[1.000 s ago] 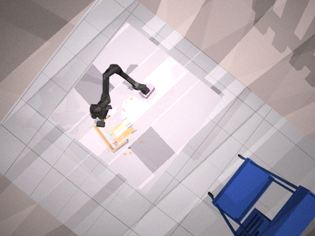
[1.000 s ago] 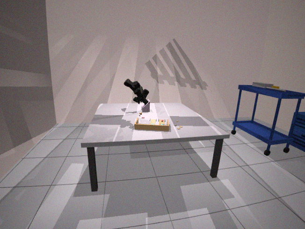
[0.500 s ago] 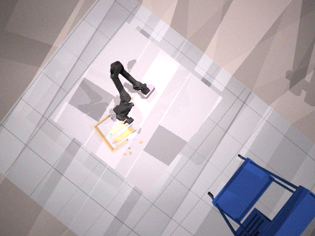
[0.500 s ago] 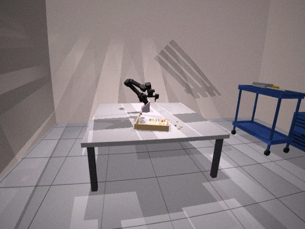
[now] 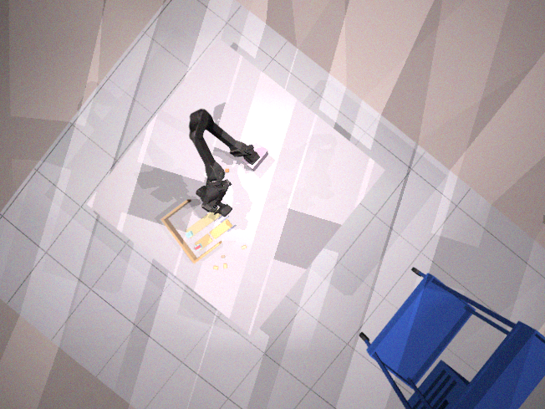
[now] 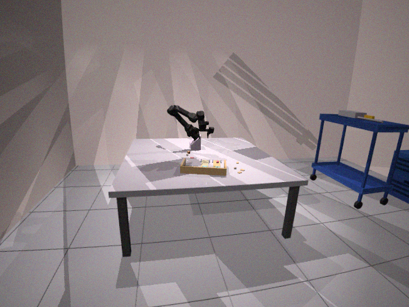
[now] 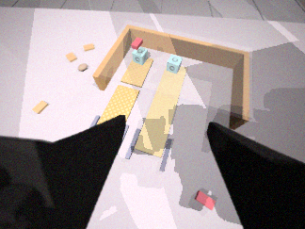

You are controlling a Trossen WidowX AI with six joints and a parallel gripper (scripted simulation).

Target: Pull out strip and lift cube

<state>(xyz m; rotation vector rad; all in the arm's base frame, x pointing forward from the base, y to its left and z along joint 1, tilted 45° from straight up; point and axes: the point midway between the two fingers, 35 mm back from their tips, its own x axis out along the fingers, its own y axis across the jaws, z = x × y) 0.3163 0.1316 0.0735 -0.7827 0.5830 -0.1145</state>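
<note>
A long yellow strip [image 7: 162, 97] lies in one piece, with a pale teal cube [image 7: 174, 64] [image 5: 189, 234] bearing dark ring marks at its far end. Beside it, a second strip is split by a gap into a dotted near piece [image 7: 120, 102] [image 5: 221, 228] and a plain far piece [image 7: 137, 74] [image 5: 203, 240]. Another teal cube [image 7: 139, 56] with ring marks is at the far piece's end. My gripper [image 7: 167, 123] is open and empty, above the table near the long strip's near end. The dotted piece's near end is partly hidden by a finger.
A three-sided wooden frame [image 7: 188, 43] [image 6: 202, 171] surrounds the strips' far ends. Low grey-blue rails [image 7: 132, 144] [image 7: 166, 155] flank the long strip's near end. A red block [image 7: 136, 42] is in the frame's corner; another red block [image 7: 205, 200] lies nearer. Several small tan blocks lie outside the frame.
</note>
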